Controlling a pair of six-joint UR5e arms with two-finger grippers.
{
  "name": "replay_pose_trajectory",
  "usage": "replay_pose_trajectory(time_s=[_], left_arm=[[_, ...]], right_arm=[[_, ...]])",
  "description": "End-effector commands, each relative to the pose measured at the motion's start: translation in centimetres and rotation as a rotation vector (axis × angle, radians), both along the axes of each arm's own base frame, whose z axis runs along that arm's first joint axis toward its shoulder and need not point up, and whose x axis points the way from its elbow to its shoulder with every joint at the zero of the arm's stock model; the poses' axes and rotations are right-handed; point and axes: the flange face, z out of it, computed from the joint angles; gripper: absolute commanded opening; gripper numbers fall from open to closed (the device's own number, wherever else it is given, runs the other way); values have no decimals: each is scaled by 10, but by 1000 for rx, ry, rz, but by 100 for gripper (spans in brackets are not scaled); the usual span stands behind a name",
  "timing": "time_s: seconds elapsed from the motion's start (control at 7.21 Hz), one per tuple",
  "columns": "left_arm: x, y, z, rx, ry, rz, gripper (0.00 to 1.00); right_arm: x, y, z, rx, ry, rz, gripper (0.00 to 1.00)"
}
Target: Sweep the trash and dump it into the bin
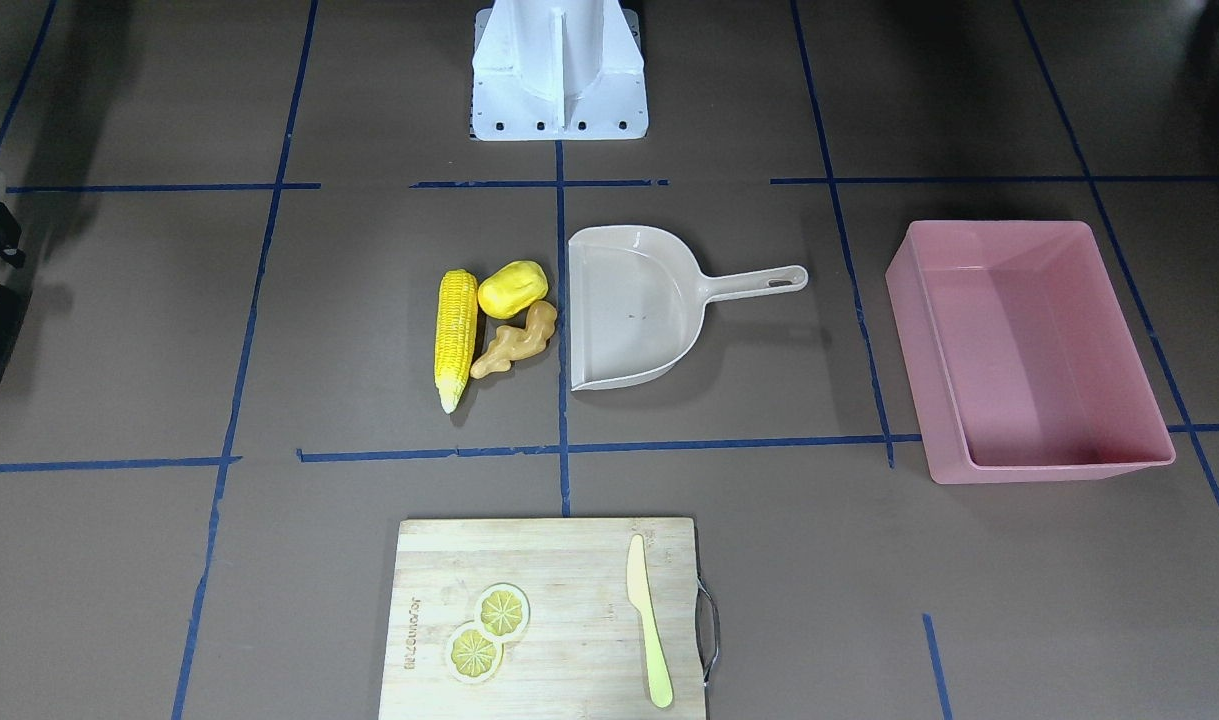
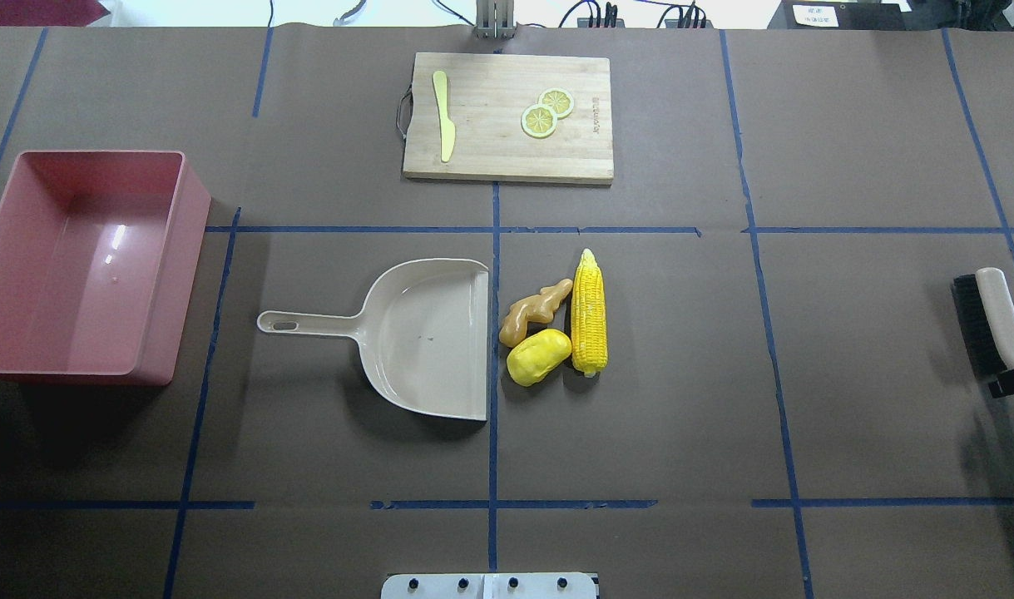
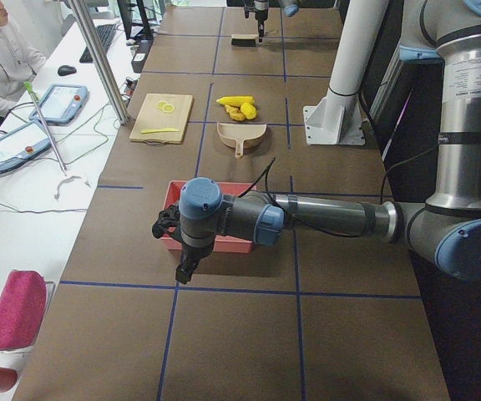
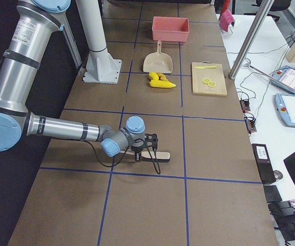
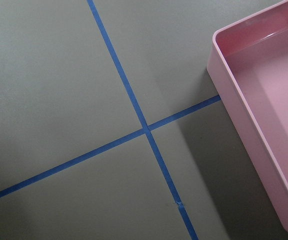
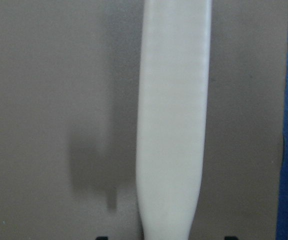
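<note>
Corn cob (image 2: 589,314), yellow lump (image 2: 538,357) and ginger root (image 2: 536,310) huddled at three o'clock of the dustpan (image 2: 427,337) seen from overhead, pink bin (image 2: 186,274) well off at its nine, left gripper (image 3: 176,251) near the bin, right gripper (image 4: 150,148) at the brush (image 2: 993,320) handle, the left open and empty, the right closing.

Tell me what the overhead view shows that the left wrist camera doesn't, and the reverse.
Only overhead: the dustpan, the corn cob, yellow lump and ginger root beside its open edge, the cutting board, and the brush. Only the left wrist: a close look at the bin rim and outer wall at one corner. Both: that pink bin and blue tape lines on the brown table.
</note>
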Motion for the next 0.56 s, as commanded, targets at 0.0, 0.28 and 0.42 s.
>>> replay_pose_trajectory(time_s=[0.0, 0.28, 0.42], left_arm=[[0, 0, -1, 0, 1, -2, 100], [0, -1, -4, 5, 1, -3, 100], [1, -6, -13, 17, 2, -5, 100]], right_arm=[[0, 0, -1, 9, 4, -2, 0], [-2, -5, -21, 43, -19, 1, 0], [-7, -10, -32, 51, -32, -2, 0]])
